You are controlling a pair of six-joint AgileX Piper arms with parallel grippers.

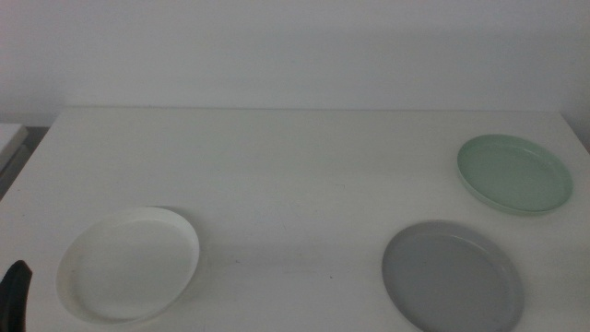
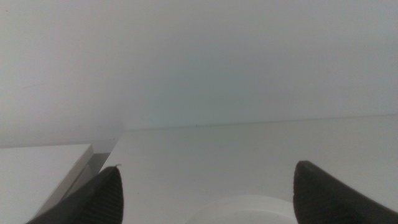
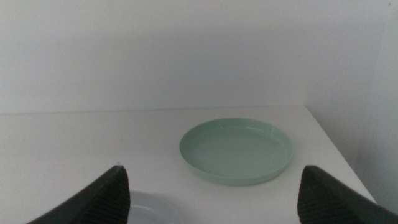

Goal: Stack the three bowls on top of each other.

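The white bowl (image 1: pixel 129 263) lies at the table's near left, the grey bowl (image 1: pixel 452 275) at the near right, and the mint green bowl (image 1: pixel 514 173) behind it at the far right. All three lie apart. My left gripper (image 2: pixel 208 186) is open and empty, with the white bowl's rim (image 2: pixel 245 208) just below its jaws; one jaw tip shows at the middle view's bottom left corner (image 1: pixel 16 293). My right gripper (image 3: pixel 214 186) is open and empty, out of the middle view, with the green bowl (image 3: pixel 236 149) ahead of it and the grey bowl's edge (image 3: pixel 152 211) beneath.
A white wall stands behind the white table (image 1: pixel 295 175). A second white surface (image 1: pixel 9 138) lies beyond the table's left edge, with a dark gap between them.
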